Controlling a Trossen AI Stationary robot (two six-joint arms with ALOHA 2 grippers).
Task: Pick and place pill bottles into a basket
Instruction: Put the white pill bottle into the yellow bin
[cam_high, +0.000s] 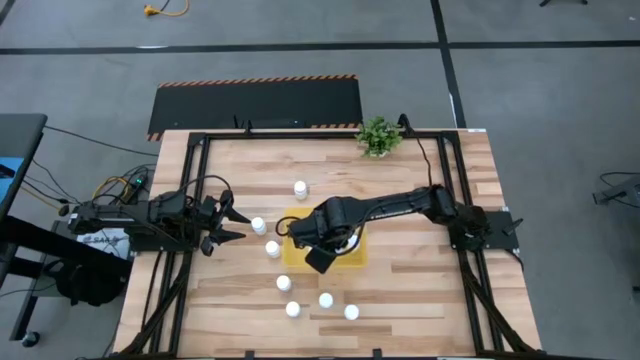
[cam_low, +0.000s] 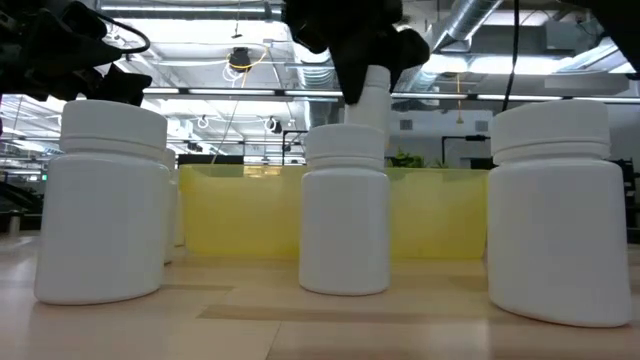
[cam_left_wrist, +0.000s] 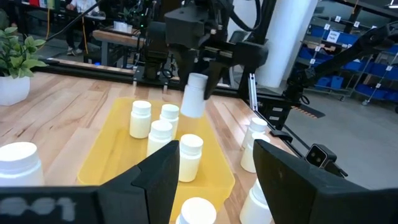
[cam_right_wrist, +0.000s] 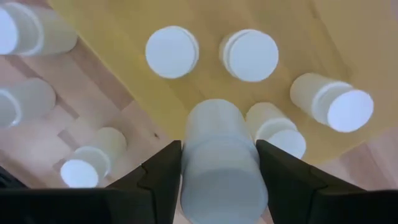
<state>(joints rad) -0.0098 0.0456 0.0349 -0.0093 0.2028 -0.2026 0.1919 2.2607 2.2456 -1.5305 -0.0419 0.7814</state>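
While the right claw (cam_left_wrist: 198, 79) hangs above the bright-yellow plastic basket (cam_left_wrist: 106, 149), its two dark fingers are clamped on the smooth sides of a white cylindrical pill bottle (cam_left_wrist: 194, 95), which is lifted clear of the tray floor. Directly beneath that claw, four more round-capped bottles (cam_right_wrist: 172, 51) stand inside the shallow, low-walled basket, and others (cam_high: 293, 309) sit scattered on the pale wooden desk (cam_high: 420, 290) around it. Off to the side of the basket, the left claw (cam_high: 237, 223) waits over the planks with its fingers spread apart, gripping nothing.
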